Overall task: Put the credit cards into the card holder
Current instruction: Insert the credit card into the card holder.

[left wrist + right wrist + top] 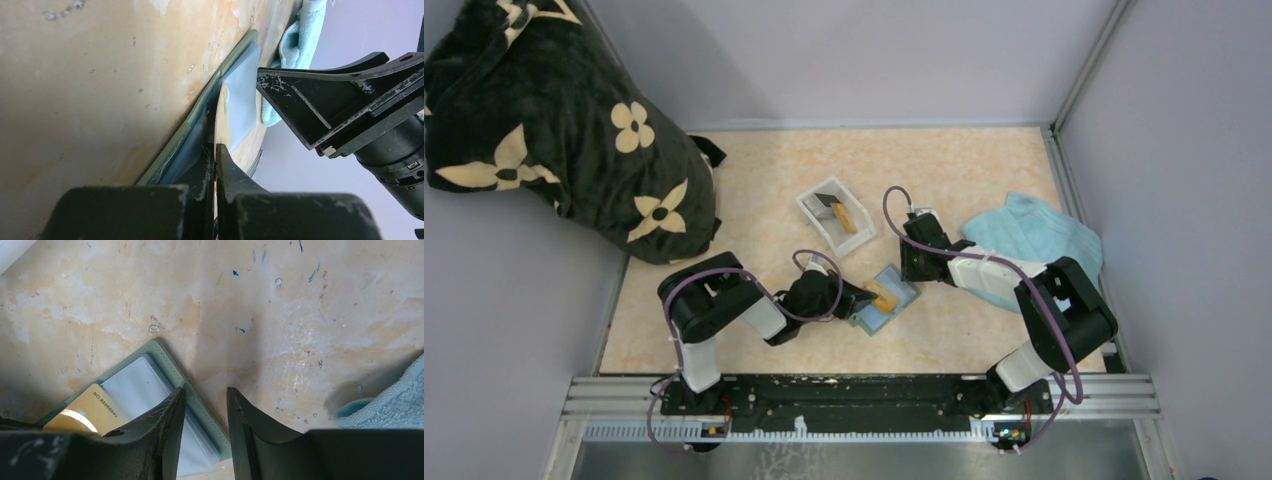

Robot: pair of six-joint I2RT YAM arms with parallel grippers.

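Note:
The card holder (894, 305) lies open on the table, grey-green rim and pale blue inside. My left gripper (864, 297) is shut on an orange-yellow credit card (884, 294) and holds it over the holder's inside. In the left wrist view the card (218, 112) shows edge-on between the shut fingers, against the holder (240, 100). My right gripper (911, 268) is open at the holder's far edge. In the right wrist view it (205, 391) straddles the holder's rim (172, 367), with the gold card (95, 407) at lower left. Another orange card (849, 218) and a dark card (825, 204) lie in the white tray (812, 212).
A light blue towel (1036, 238) lies right of the holder, under the right arm; it also shows in the right wrist view (392, 402). A large black bag with a flower print (554, 130) fills the back left corner. Walls close in the table.

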